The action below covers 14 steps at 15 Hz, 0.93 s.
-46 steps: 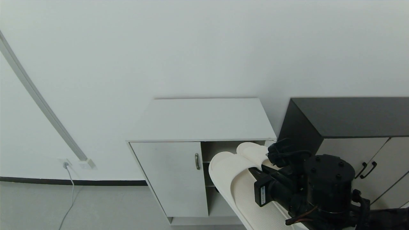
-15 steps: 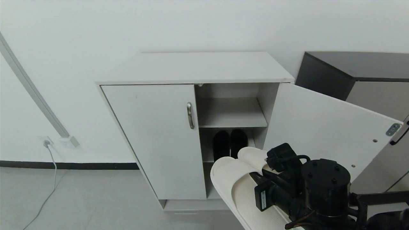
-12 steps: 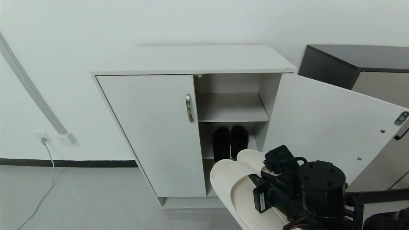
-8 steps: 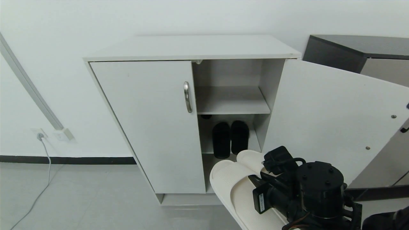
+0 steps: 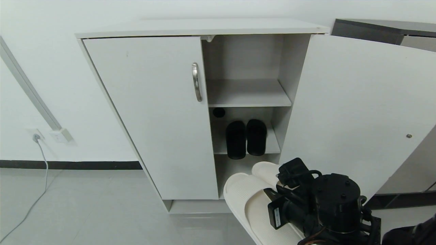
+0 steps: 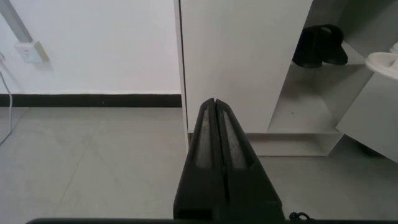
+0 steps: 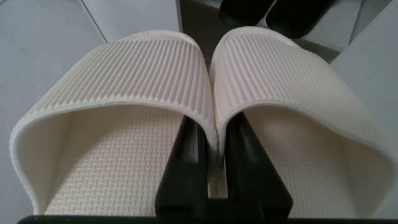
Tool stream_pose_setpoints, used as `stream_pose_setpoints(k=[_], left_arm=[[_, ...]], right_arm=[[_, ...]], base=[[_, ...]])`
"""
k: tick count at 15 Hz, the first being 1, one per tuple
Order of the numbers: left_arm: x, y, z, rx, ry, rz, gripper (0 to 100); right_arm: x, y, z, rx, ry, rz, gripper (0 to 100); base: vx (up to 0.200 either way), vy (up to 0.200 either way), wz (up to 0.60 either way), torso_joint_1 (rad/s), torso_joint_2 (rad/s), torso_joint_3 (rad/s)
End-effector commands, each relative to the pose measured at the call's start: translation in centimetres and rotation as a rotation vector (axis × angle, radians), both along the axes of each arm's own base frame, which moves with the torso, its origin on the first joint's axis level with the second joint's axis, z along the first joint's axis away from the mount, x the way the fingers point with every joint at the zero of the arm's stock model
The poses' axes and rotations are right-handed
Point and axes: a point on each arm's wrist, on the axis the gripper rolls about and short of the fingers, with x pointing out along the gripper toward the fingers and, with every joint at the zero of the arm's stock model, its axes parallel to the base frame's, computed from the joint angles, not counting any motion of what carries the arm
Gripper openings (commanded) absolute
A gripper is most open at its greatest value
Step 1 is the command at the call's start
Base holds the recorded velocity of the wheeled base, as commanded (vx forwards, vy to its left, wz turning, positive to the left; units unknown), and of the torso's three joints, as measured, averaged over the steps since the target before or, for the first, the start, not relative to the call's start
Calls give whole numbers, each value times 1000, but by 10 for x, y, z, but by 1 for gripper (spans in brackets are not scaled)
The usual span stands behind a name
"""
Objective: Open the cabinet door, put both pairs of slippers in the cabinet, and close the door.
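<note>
The white cabinet (image 5: pixel 143 112) has its left door shut and its right door (image 5: pixel 357 109) swung wide open. A pair of black slippers (image 5: pixel 246 137) lies on the middle shelf, also visible as black slippers (image 6: pixel 320 45) and black slippers (image 7: pixel 273 9). My right gripper (image 5: pixel 274 186) is shut on the inner walls of a pair of cream slippers (image 5: pixel 250 194), held side by side low in front of the open compartment. The right gripper (image 7: pixel 211 134) pinches the cream slippers (image 7: pixel 155 99) together. My left gripper (image 6: pixel 214 102) hangs shut and holds nothing above the floor, facing the cabinet base.
A dark cabinet (image 5: pixel 374 27) stands behind the open door on the right. A wall socket with a grey cable (image 5: pixel 34 137) sits at the left. The top shelf (image 5: pixel 247 93) and the bottom compartment (image 5: pixel 235 163) hold nothing. Grey floor (image 5: pixel 85 211) spreads to the left.
The whole head view has shifted: the camera sank and neared the cabinet, so its inside and the black slippers came into sight. The right gripper kept hold of the cream slippers.
</note>
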Motion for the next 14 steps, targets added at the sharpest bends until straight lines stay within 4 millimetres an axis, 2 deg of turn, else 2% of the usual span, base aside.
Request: stream_pose_setpoints(k=[1,3,5,7,8,10,14], left_arm=[[0,0,0,0,1,0,0],[0,0,0,3,2,-1,0],[0,0,0,6,2,-1,0],[0,0,0,8,2,-3,0],[0,0,0,8,2,-3,0],[0,0,0,6,2,-1,0],[0,0,0,8,2,-3,0]], right_arm=[[4,4,-9,-16,9,-4,0],[10,12,-12,-26,-30,-3,0],[26,29,-3,-61,-57,-146,0],[35,41,16,-36,-39,-217,0],[35,53,39,-22,-17,-262,0],[31,69,63,-18,-47,-376,0],[35,76,92,45,-106,-397,0]], base=[[0,0,0,-7,56,56],[0,0,0,0,0,0],[0,0,0,0,0,0],[0,0,0,0,0,0],[0,0,0,0,0,0],[0,0,0,0,0,0],[0,0,0,0,0,0]])
